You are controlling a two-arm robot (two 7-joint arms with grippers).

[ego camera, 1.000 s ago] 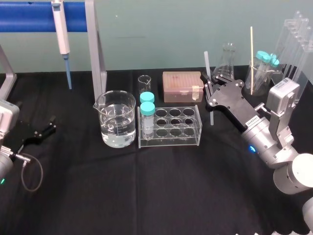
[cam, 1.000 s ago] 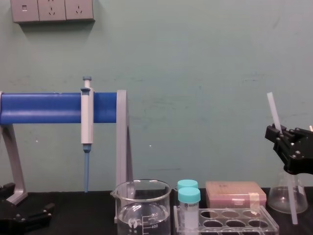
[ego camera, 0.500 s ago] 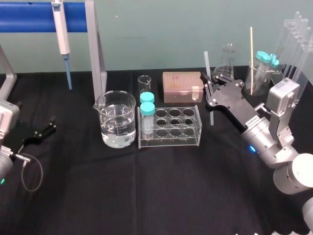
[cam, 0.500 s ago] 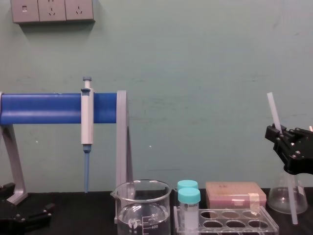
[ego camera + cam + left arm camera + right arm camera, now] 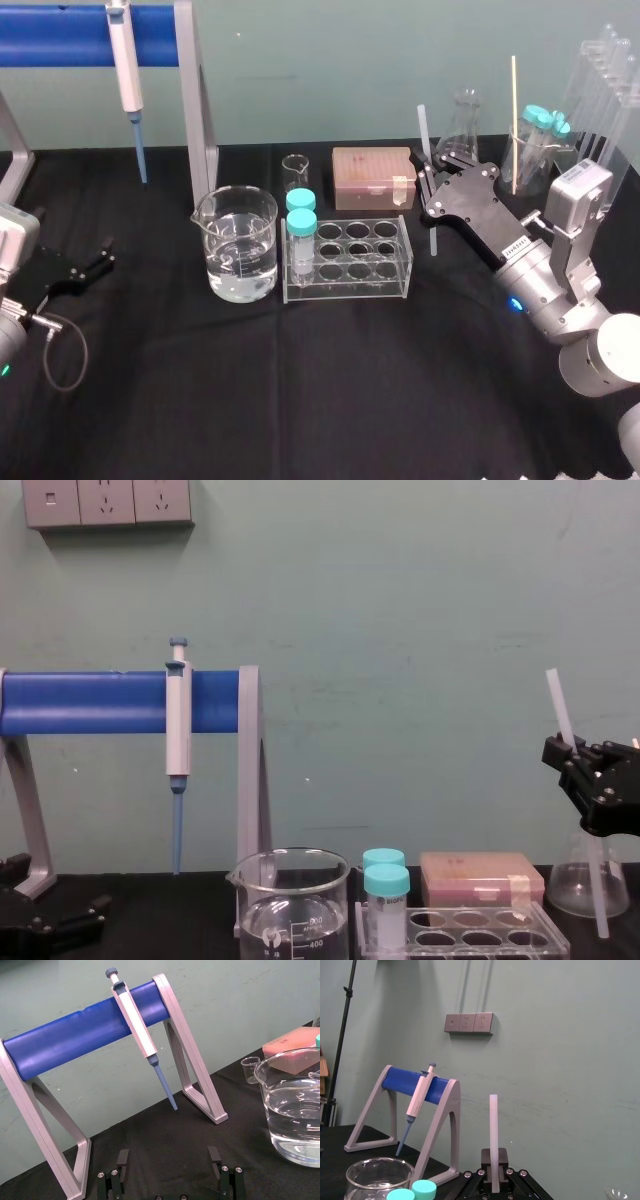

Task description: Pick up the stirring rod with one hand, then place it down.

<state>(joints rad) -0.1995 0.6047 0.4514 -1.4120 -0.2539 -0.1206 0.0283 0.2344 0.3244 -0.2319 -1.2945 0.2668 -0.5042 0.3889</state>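
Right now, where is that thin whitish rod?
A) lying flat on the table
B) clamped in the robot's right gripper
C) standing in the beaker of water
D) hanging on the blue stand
B: the right gripper is shut on the stirring rod, holding it near upright, while the left gripper sits open at the far left.

We see the stirring rod (image 5: 424,132), a thin, straight, whitish translucent rod, standing almost upright with a slight tilt. The black right gripper (image 5: 431,186) clamps it above its middle.
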